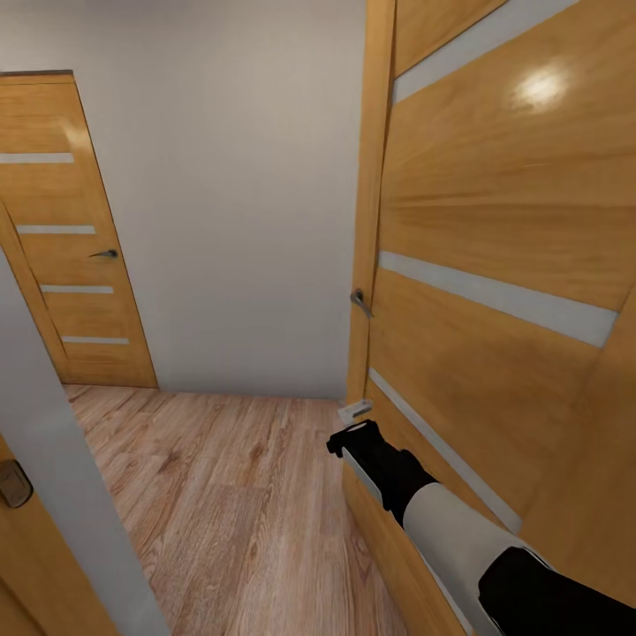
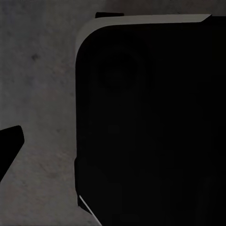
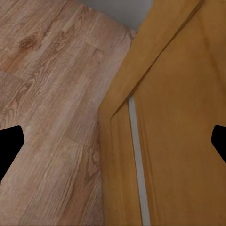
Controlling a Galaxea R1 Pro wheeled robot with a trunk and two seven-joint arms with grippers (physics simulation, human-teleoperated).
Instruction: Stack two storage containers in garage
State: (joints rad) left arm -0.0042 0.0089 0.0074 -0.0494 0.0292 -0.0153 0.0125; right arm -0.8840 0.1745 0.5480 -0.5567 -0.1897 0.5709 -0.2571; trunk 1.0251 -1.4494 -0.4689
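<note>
No orange-red storage container is in view. My right arm reaches forward along an open honey-wood door (image 1: 495,221) with frosted strips. My right gripper (image 3: 113,146) is open, its two dark fingertips wide apart, with nothing between them but the door's edge (image 3: 155,141) and light wood-plank floor (image 3: 52,94). In the head view the right gripper (image 1: 352,433) is close to the door's free edge. My left gripper (image 2: 113,150) looks down at dark grey, rough ground (image 2: 42,94). One of its fingertips (image 2: 10,143) sits far out at the side, the other is lost against a black body part (image 2: 150,132).
I am in a narrow hallway with wood-plank floor (image 1: 230,495) and a white wall (image 1: 230,194) ahead. The open door's handle (image 1: 360,303) sticks out. A second, shut door (image 1: 75,238) stands at the back left. A white jamb (image 1: 62,459) is close at the left.
</note>
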